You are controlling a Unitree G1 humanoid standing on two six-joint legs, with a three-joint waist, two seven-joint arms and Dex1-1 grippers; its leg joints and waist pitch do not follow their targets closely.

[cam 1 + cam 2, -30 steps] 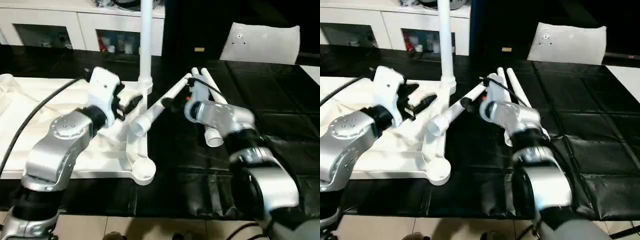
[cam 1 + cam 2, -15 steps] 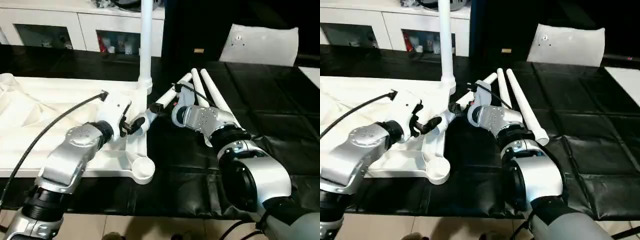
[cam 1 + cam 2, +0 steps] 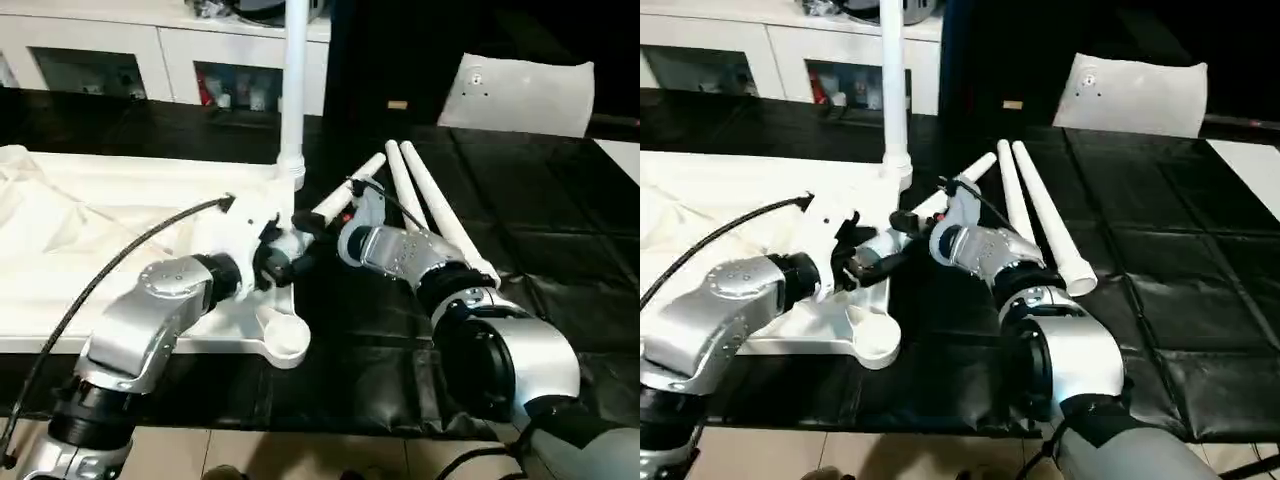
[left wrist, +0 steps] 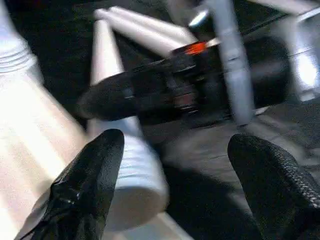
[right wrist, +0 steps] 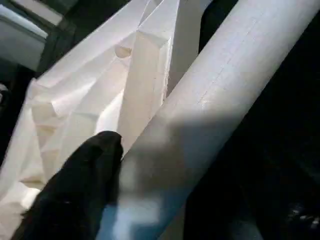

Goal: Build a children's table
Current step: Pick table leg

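Now, top (image 3: 120, 220): lies underside up on the black mat (image 3: 560, 250); one leg (image 3: 293, 90) stands in its far socket.
Loose leg (image 3: 940, 203): slants between my pincers, thick end at the top's edge.
Spare legs (image 3: 440, 215): two, side by side, beside my right arm.
Left pincer (image 4: 175, 185): spread, fingers astride the loose leg's thick end.
Right pincer (image 3: 315, 228): one finger (image 5: 75, 190) against the loose leg; whether it pinches, I cannot tell.
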